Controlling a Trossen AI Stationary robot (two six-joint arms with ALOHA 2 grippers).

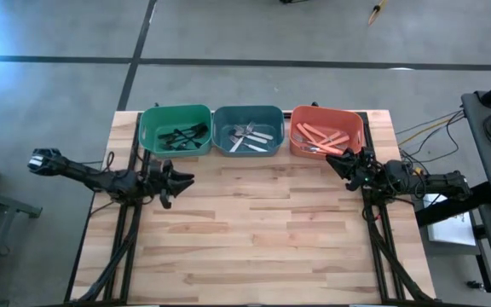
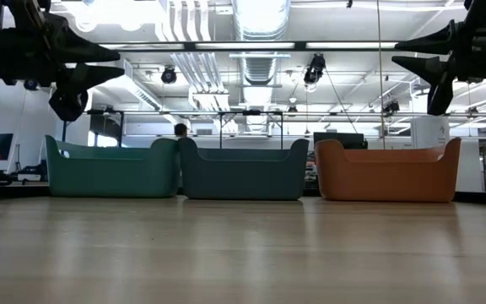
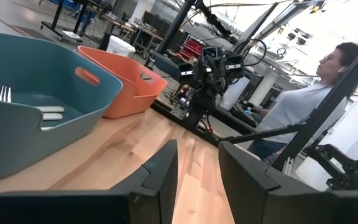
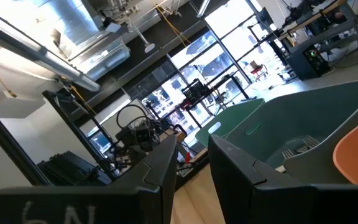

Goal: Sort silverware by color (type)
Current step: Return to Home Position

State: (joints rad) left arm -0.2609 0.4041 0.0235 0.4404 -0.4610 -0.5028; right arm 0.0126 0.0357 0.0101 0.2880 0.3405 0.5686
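We look straight down on a pale wooden table [image 1: 254, 230] with three bins set side by side along its far edge. The green bin [image 1: 146, 119], on the left, holds the black forks [image 1: 181, 135]. The blue bin [image 1: 247, 110], in the middle, holds the silver forks [image 1: 250, 136]. The orange bin [image 1: 356, 119], on the right, holds the orange-handled forks [image 1: 322, 136].

The left gripper [image 1: 180, 181] hangs above the table just in front of the green bin. Its two fingers are a little apart, with nothing between them. The right gripper [image 1: 337, 164] hangs just in front of the orange bin, its fingers likewise parted and holding nothing. Seen from table height, both grippers are well above the wood and higher than the bins' rims. Beyond the table's right side we see a person [image 3: 303, 106] in a light top.
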